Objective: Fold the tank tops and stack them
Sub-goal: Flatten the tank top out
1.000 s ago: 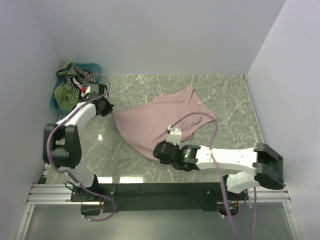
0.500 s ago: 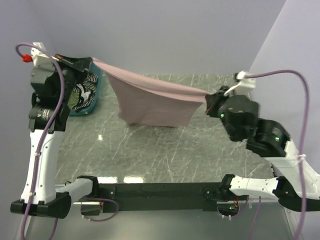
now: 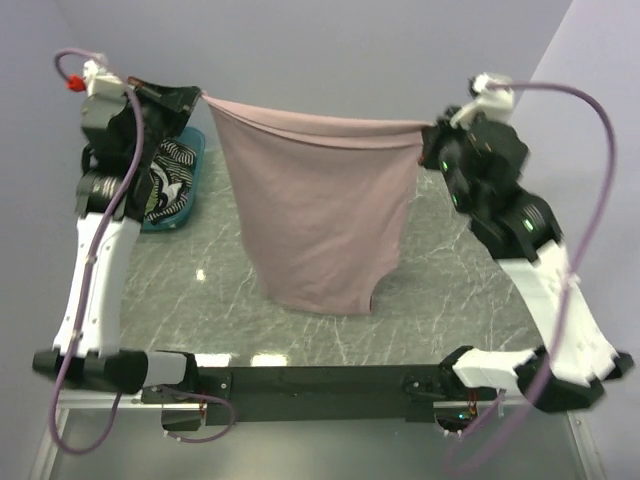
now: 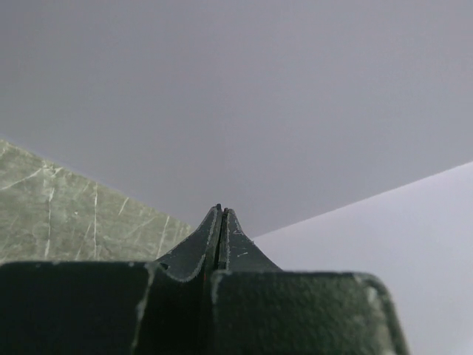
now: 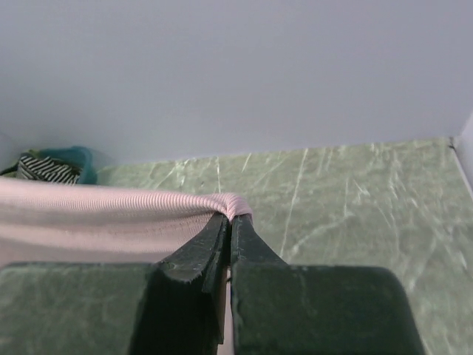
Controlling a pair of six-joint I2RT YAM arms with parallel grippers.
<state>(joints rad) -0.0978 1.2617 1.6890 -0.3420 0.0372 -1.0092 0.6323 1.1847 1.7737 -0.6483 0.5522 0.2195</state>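
TAUT AS A SHEET: Both arms stand raised over the worktop [image 3: 470,290], with the pink tank top [image 3: 320,210] stretched between them above its middle and its lower edge hanging free. The left gripper [image 3: 197,97] is clamped tight on one upper corner, though from its wrist only closed jaws show and no cloth. The right gripper [image 5: 228,216] is pinched shut on the ribbed edge at the other corner. A striped top [image 3: 170,172] lies in the teal basket [image 3: 193,158] at the far left corner.
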